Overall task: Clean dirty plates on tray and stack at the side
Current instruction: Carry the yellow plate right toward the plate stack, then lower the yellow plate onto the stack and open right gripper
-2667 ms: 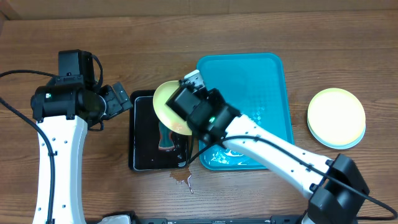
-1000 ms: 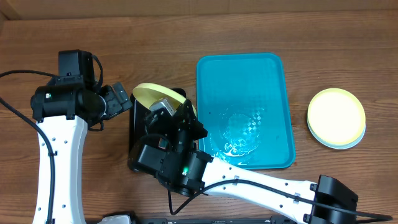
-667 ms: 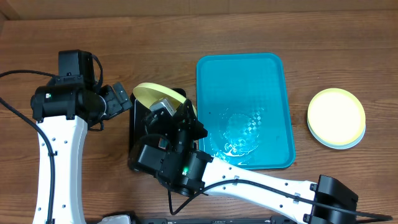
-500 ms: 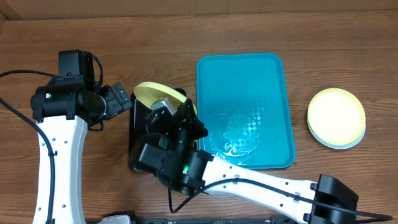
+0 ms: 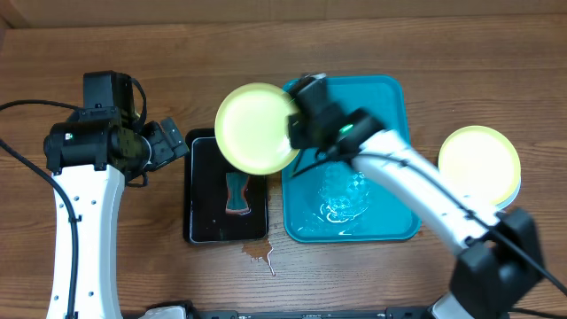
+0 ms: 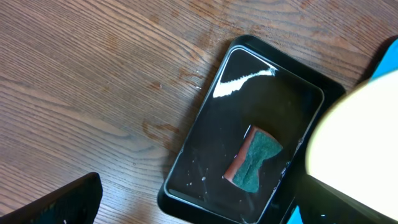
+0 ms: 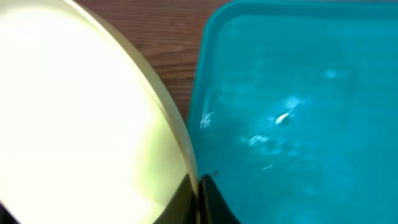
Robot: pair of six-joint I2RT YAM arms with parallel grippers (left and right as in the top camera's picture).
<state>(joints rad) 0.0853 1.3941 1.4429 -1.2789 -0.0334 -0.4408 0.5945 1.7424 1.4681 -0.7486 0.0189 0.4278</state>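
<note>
Looks like a robotics lab bench set up as a washing-up station, not a real kitchen. Shows a left arm (image 5: pixel 84 204) and a right arm (image 5: pixel 416 190), white with black joints, over a bare wood-grain tabletop (image 5: pixel 133 53), with loose black cables (image 5: pixel 22 105) trailing at the left. Carries only a few props: a turquoise tray (image 5: pixel 390 115), a small black tray (image 5: pixel 205 190) with a sponge (image 5: pixel 237 195), a pale green plate (image 5: pixel 252 128) held up by the right arm, and a stack of plates (image 5: pixel 478 164) set aside. Ends at a plain cardboard-brown strip (image 5: pixel 266 7) along the far edge.
</note>
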